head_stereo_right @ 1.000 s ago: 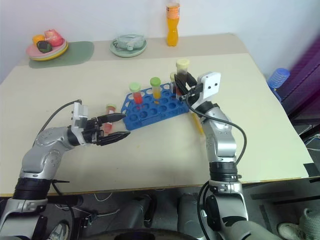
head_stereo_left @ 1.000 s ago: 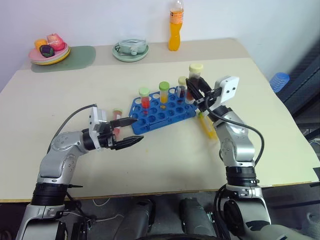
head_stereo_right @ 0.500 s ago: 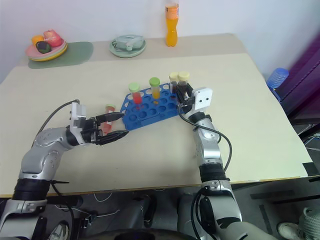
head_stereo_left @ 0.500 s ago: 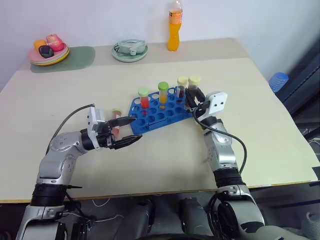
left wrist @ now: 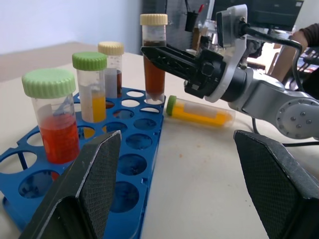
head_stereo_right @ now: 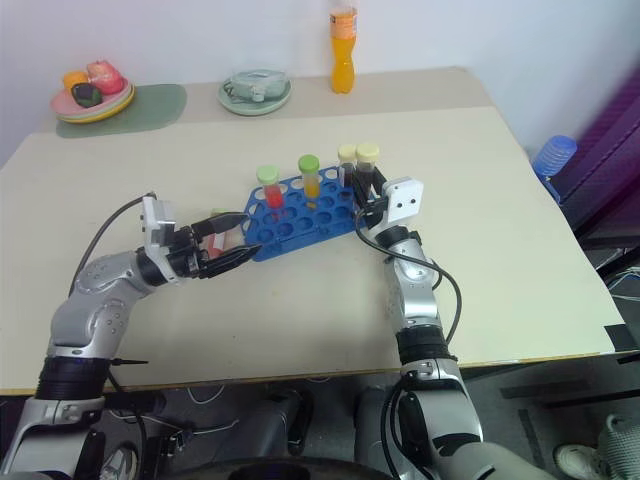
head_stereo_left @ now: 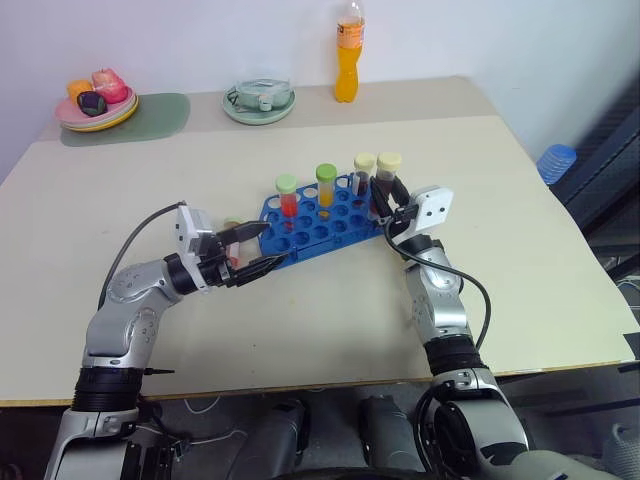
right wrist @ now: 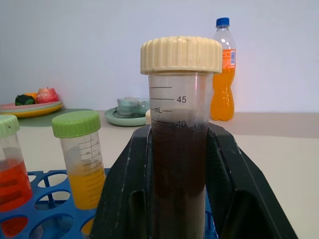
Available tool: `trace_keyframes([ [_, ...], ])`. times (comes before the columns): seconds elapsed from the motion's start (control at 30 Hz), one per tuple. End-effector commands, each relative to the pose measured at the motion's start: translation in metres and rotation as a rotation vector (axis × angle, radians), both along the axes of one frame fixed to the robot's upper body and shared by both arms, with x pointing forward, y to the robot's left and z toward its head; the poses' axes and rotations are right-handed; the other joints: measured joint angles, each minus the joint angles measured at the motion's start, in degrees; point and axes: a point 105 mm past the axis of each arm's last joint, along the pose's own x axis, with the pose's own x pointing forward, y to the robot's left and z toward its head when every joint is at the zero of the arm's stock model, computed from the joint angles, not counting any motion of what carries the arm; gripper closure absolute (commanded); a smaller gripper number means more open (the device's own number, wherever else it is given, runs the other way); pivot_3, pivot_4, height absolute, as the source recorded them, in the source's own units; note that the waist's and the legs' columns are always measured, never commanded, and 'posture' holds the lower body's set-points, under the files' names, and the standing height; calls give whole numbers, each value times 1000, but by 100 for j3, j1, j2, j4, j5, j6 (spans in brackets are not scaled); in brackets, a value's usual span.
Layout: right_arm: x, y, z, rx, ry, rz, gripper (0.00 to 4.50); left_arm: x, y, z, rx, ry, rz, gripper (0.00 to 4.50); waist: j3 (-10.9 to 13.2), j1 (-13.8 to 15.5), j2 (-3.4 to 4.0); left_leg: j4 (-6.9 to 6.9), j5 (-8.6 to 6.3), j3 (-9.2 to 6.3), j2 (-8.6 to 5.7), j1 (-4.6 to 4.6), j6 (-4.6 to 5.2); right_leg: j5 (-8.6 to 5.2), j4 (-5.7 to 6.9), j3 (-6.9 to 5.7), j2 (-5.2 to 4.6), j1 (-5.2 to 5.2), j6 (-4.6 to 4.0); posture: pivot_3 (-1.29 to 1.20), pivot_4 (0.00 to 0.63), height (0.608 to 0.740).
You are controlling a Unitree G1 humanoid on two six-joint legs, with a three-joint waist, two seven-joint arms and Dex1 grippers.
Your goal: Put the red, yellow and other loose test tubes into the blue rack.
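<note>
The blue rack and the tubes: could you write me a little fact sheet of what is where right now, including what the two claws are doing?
Rack: blue rack on the table
Tubes standing in rack: red, orange-yellow, cream-capped
Right gripper: shut on the brown tube, upright above a rack hole at the rack's end
Left gripper: open, at the rack's other end
Loose tubes: yellow tube lying beside the rack; a reddish one on the table below the left gripper
Background: orange bottle, plates

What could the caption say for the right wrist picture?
Right gripper clamps a cream-capped tube of brown liquid upright over the blue rack.
</note>
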Motion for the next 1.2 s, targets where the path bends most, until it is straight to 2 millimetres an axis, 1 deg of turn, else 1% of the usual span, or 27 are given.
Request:
trace_keyframes([
  [0.03, 3, -3, -2, 6, 10, -24, 3604, -3, 0, 10, -11, -46, -4, 803, 0, 4, 0, 0, 0, 0, 0, 1, 0, 0, 0, 0, 0, 0, 0, 0, 150, 740],
  [0.3, 5, -3, -3, 11, 13, -35, 3604, -6, 0, 7, -12, -46, -9, 803, 0, 6, 0, 0, 0, -1, 0, 2, -1, 0, 0, 0, 0, 2, 0, 0, 150, 740],
  [0.43, 1, -1, -1, 62, 8, 20, 3604, -8, -2, 12, -17, -50, -12, 803, 0, 5, 0, 0, 0, -1, 0, 2, -1, 0, 0, 0, 0, 3, -1, 0, 150, 740],
  [0.47, 0, -1, 0, 50, -1, 27, 2654, -8, -3, 13, -18, -50, -13, 803, 0, 5, 0, 0, 0, -1, 0, 2, -1, 0, 0, 0, 0, 3, -1, 0, 150, 740],
  [0.5, 0, -1, 1, 37, -8, 27, 2295, -8, -4, 15, -19, -51, -14, 803, 0, 2, 0, -1, 0, -1, 0, 2, -1, 0, 0, 0, 0, 3, -1, 0, 150, 740],
  [0.63, 4, -6, 0, -39, -18, -50, 272, -7, -9, 20, -21, -51, -16, 803, 0, 0, 0, -3, 0, -1, 0, 2, -1, 0, 2, 0, 0, 0, -1, 0, 150, 740],
  [0.67, 4, -5, 1, -43, -16, -47, 40, -7, -10, 21, -22, -51, -16, 803, 0, 2, 0, -3, 1, -1, 0, 2, -1, 0, 3, 0, 0, 0, -1, 0, 150, 740],
  [0.8, -2, -4, 10, -91, -39, -33, 40, -7, -15, 22, -24, -47, -18, 803, 0, 11, 0, -2, 1, -1, 0, 2, -2, 0, 2, 1, 0, 0, -1, 0, 150, 740],
  [0.93, -12, -9, 20, -153, -48, -39, 40, -7, -17, 22, -24, -45, -21, 803, 0, 21, 0, -2, 1, -1, 0, 2, -2, 0, 2, 1, 0, 0, -1, 0, 150, 740],
  [1.1, -26, -27, 22, -336, 79, -104, 40, -8, -15, 16, -2, -36, -41, 803, 0, 48, 0, -1, 1, -1, 0, 0, -1, 0, 1, 1, -1, -1, -1, 0, 150, 740],
  [1.2, -41, -37, 22, -432, 248, -31, 40, -7, -15, 16, 0, -36, -52, 803, 0, 60, 1, -1, -1, -1, 0, -2, 2, 0, -2, 1, -4, 0, -1, 0, 150, 740],
])
